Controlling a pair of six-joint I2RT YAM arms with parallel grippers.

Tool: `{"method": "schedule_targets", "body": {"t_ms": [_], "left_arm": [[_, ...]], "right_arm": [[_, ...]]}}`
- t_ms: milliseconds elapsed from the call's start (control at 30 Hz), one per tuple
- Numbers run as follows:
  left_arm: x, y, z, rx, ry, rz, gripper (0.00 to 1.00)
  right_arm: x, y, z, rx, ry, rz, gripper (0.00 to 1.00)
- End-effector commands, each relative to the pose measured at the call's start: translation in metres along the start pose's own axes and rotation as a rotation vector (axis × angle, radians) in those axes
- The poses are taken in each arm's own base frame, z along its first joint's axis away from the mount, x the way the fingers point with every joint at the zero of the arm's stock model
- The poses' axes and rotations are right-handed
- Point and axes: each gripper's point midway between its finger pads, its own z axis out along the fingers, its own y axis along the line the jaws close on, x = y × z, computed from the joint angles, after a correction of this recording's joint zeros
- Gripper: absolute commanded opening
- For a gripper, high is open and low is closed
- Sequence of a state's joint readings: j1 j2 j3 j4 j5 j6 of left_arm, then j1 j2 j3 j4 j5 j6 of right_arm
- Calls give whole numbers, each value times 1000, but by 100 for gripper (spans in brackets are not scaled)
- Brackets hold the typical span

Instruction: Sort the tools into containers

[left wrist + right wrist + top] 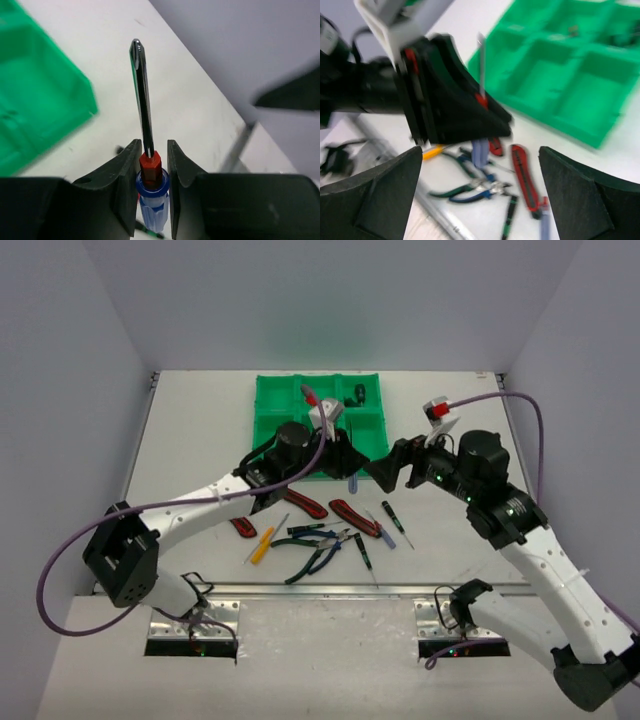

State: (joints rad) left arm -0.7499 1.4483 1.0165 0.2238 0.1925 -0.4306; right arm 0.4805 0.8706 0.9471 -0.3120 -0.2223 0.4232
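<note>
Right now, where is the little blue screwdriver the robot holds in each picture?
Top external: blue screwdriver at centre, by the green tray's near edge.
Left wrist: bottom centre, between the left fingers, tip up.
Right wrist: centre, left of the tray.
Shared landmark: the green tray.

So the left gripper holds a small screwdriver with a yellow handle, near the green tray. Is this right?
Not quite. The handle is blue, with a red collar, not yellow. The left wrist view shows it: the left gripper is shut on the small screwdriver, whose shaft points up, near the green tray.
</note>
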Motion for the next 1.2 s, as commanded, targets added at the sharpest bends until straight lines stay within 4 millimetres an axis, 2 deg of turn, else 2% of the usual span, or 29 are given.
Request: {"method": "schedule_targets", "body": {"t_ms": [0, 100, 133, 167, 233, 300, 333, 367, 500, 600, 767, 967, 1167], "left_arm": [[-78, 131, 0, -493, -197, -224, 0], [-118, 182, 12, -627, -311, -253, 0], [-143, 184, 10, -631, -371, -258, 0], [-143, 202, 21, -663, -377, -267, 0], [-163, 238, 36, -729, -438, -279, 0], [-195, 251, 51, -717, -505, -255, 0], [-191, 270, 65, -733, -497, -250, 0], [-199, 277, 77, -720, -509, -244, 0], [-213, 298, 99, -698, -542, -236, 0], [-207, 307, 115, -672, -544, -244, 0], [-179, 315, 133, -645, -507, -280, 0], [-157, 316, 142, -681, -477, -258, 2], [-145, 315, 142, -698, -450, -260, 23]], "right_arm": [[-25, -83, -52, 511, -209, -42, 99], [-23, -84, -64, 517, -223, -81, 99], [-19, -84, -63, 511, -212, -86, 99], [-17, -83, -64, 509, -209, -86, 99], [-8, -82, -64, 492, -191, -77, 99], [5, -78, -60, 454, -164, -61, 99], [9, -75, -59, 432, -156, -56, 99], [16, -72, -57, 409, -137, -51, 99], [27, -72, -55, 393, -111, -49, 99], [30, -70, -54, 378, -103, -64, 99], [28, -70, -58, 380, -116, -76, 99], [30, -62, -58, 334, -116, -75, 99], [32, -64, -58, 340, -114, -78, 99]]}}
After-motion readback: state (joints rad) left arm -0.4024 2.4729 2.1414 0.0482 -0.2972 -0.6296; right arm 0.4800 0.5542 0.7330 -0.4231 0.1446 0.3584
